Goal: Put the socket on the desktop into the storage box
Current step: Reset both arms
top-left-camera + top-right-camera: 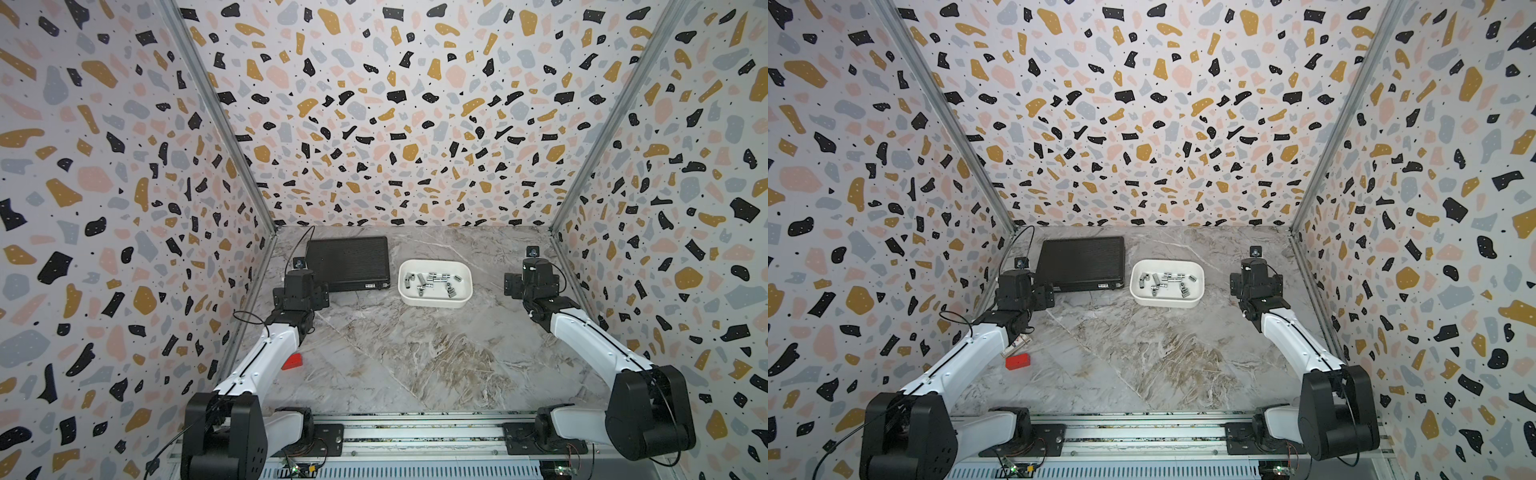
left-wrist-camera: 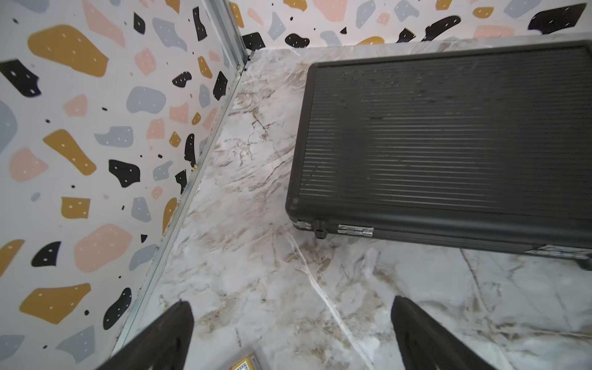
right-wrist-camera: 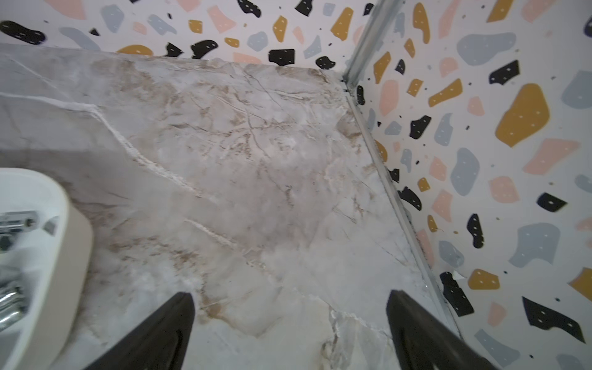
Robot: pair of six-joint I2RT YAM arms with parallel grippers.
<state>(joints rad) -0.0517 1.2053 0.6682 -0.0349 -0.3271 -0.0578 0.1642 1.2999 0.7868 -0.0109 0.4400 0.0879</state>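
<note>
The white storage box (image 1: 432, 302) (image 1: 1163, 302) stands at the back middle of the marble desktop (image 1: 415, 353). Several chrome sockets (image 1: 432, 280) (image 1: 1165, 282) lie inside it. No socket shows on the bare desktop. The left gripper (image 2: 290, 304) hangs open over bare marble beside the black case, nothing between its fingers. At the right of the box, the right gripper (image 3: 290, 296) is also open and empty above the desktop. The box's wall (image 3: 73, 243) with sockets (image 3: 16, 221) shows at the edge of the right wrist view.
A black ribbed case (image 1: 348, 262) (image 2: 448, 144) with metal latches lies at the back left, next to the box. A red block (image 1: 1018, 360) and a small card pack (image 1: 1016, 345) lie under the left arm. Patterned walls close in three sides.
</note>
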